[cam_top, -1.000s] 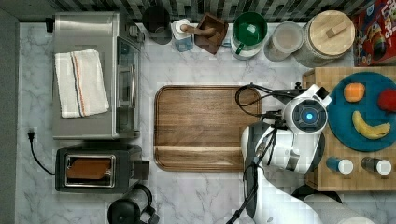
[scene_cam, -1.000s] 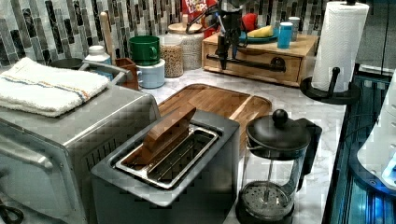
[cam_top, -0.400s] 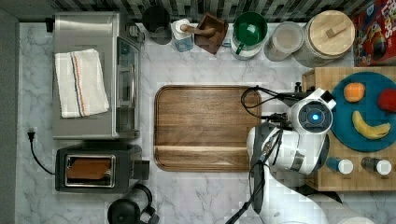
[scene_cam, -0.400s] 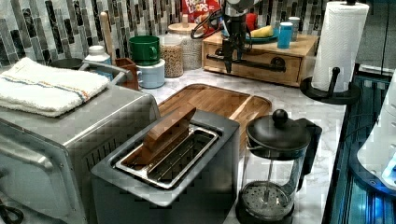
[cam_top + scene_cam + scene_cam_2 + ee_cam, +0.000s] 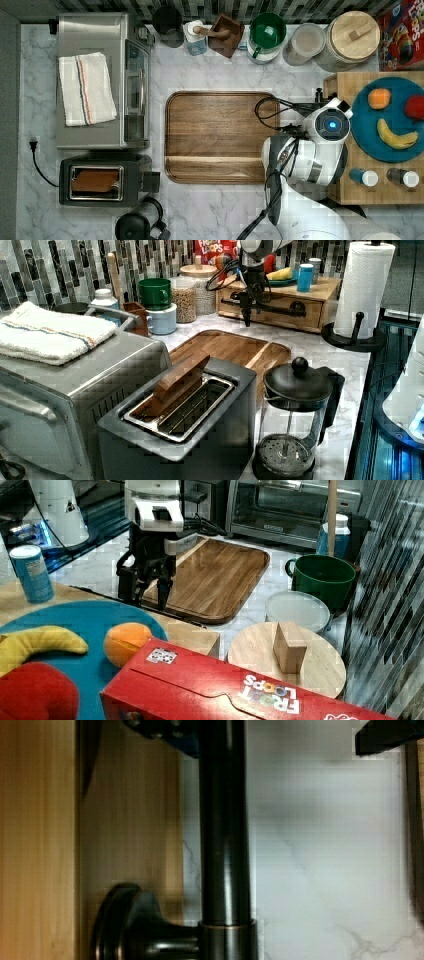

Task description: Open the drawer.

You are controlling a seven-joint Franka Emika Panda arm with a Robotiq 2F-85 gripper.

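Note:
The drawer (image 5: 280, 311) is the light wood front of a box at the back of the counter, and it looks flush with the box in the left view. Its long black bar handle (image 5: 267, 308) runs across the front. My gripper (image 5: 246, 316) points down in front of it, open. In the wrist view the handle (image 5: 225, 845) runs between my gripper's (image 5: 275, 742) fingers, close to one finger (image 5: 165, 740), with the wood front (image 5: 130, 820) beside it. The right view shows the gripper (image 5: 146, 592) with its fingers spread. From the top view the wrist (image 5: 331, 125) covers the gripper.
A dark walnut tray (image 5: 215, 135) lies on the marble beside the arm. A blue plate (image 5: 395, 150) of fruit and small shakers sit on top of the box. Jars and a green mug (image 5: 267, 32) line the back. A paper towel holder (image 5: 362, 290) stands by the box.
The wrist has shifted only slightly at the drawer front. The drawer and the other things have not moved.

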